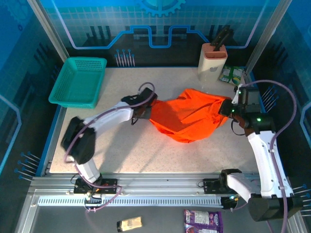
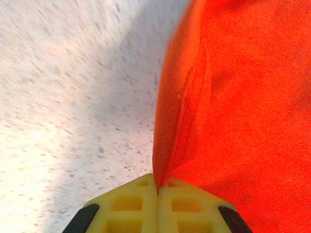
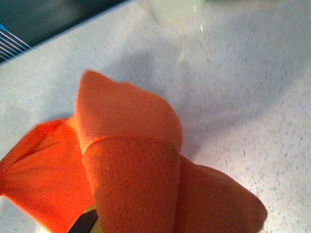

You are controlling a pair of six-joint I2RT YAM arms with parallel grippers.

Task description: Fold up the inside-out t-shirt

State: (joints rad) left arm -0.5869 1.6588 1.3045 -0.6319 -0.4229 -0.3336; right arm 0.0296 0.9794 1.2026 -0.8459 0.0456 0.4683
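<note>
The bright orange t-shirt [image 1: 187, 116] hangs bunched and stretched between my two grippers over the middle of the table. My left gripper [image 1: 145, 112] is at the shirt's left end. In the left wrist view its yellow fingers [image 2: 131, 204] are pressed together, with a thin fold of the t-shirt [image 2: 233, 97] pinched between the tips. My right gripper [image 1: 227, 108] is at the shirt's right end. In the right wrist view the t-shirt [image 3: 131, 179] drapes over the jaws and hides them, apart from a sliver of one finger [image 3: 90, 222].
A teal mesh basket [image 1: 77, 81] stands at the back left. At the back right are a knife block [image 1: 213, 58] and a green packet [image 1: 232, 74]. Speckled tabletop [image 1: 146, 150] lies bare in front of the shirt.
</note>
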